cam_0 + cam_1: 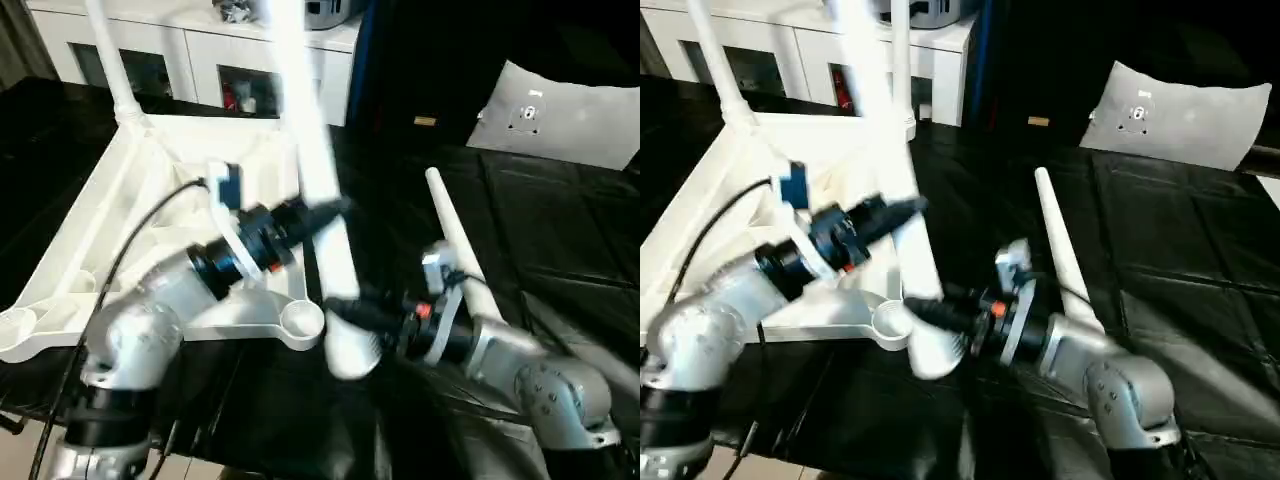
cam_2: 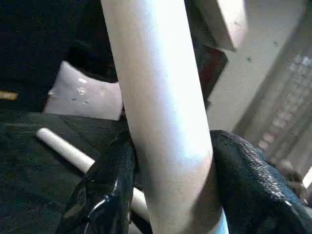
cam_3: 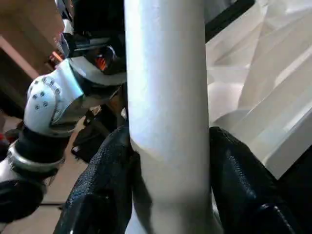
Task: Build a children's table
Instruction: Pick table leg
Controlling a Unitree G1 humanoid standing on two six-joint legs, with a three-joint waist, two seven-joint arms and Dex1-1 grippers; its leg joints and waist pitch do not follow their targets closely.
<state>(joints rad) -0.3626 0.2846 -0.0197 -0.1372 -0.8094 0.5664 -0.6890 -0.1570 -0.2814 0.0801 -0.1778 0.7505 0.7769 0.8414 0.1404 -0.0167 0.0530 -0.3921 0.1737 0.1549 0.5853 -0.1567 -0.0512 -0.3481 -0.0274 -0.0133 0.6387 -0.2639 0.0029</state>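
The white children's table top (image 1: pixel 70 255) lies upside down on the left, ribs up. One leg (image 1: pixel 108 55) stands in its far left corner socket, and another leg (image 1: pixel 899 60) stands at the far right corner. Both grippers hold a third leg (image 1: pixel 310 130), which tilts over the near right corner socket (image 1: pixel 300 320). My left gripper (image 1: pixel 325 212) is shut on its middle, with black fingers (image 2: pixel 107 185) on either side of the leg (image 2: pixel 156 73). Lower down, my right gripper (image 1: pixel 342 312) is shut on its thick end (image 3: pixel 165 73). A fourth leg (image 1: pixel 452 230) lies on the black surface behind my right arm.
A white shelved cabinet (image 1: pixel 190 55) stands along the back. A grey-white cushion-like panel (image 1: pixel 565 115) rests at the back right. Black sheeting (image 1: pixel 560 250) covers the work surface to the right of the table top.
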